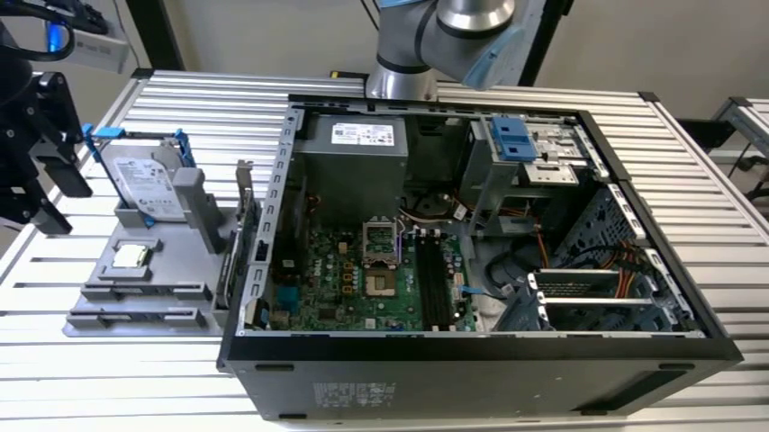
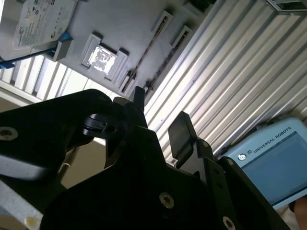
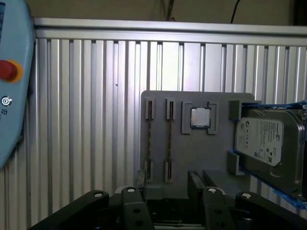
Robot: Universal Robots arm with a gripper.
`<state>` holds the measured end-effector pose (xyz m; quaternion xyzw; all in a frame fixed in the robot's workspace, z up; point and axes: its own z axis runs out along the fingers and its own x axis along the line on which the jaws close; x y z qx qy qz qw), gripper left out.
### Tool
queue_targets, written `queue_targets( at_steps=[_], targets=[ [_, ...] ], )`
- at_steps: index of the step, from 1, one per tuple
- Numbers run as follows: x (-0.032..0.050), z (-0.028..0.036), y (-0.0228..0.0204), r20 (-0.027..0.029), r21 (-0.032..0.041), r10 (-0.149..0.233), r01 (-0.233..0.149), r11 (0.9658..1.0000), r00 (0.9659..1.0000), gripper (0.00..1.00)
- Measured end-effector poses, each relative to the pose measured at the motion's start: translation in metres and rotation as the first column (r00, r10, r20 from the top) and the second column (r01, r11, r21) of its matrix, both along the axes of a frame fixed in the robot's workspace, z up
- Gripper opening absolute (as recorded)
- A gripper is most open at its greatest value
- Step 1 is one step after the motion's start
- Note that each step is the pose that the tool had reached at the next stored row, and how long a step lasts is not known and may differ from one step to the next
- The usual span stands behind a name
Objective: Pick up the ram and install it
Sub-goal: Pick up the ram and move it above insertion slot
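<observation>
We see the gripper (image 1: 57,193) at the exterior view's left edge. It hangs above the slatted aluminium table (image 1: 49,369), just beside the grey holder tray (image 1: 168,270) and well apart from the open computer case (image 1: 481,364). Its two black fingers (image 3: 140,181) stand apart with nothing between them, so the gripper is released and carries no thing. In both wrist views the fingers point toward the tray but do not touch it.

The ram (image 3: 149,139) is on the tray. In the first wrist view it is a thin dark strip standing on its edge, held at each end by a small slotted holder. Just beside it, and parallel, a second stick (image 3: 169,139) stands in the same way. We see both edge-on, so we cannot tell their chips. The near ends of these two holders are the part of the tray closest to the fingers.

Next to the second stick, the square silver processor chip (image 3: 200,117) lies in its own frame. Beyond it is the silver hard drive (image 3: 268,143) in a blue frame, which the exterior view shows leaning, tilted, on the tray.

Inside the case the green motherboard (image 1: 342,270) lies flat, and the long black memory slots (image 1: 433,274) run beside the processor socket (image 1: 378,261). No stick sits in them. The arm (image 1: 438,31) rises behind the case. A light blue teach pendant (image 3: 12,96) is held by a person off to the side.
</observation>
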<state>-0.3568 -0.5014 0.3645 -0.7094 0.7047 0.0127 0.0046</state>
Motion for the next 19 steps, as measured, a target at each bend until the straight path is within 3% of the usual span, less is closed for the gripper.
queue_targets(
  at_steps=[19],
  targets=[
    [0.0000, -0.0097, 0.0000, 0.0001, 0.0000, 0.000, 0.000, 1.0000, 1.0000, 1.00]
  ],
)
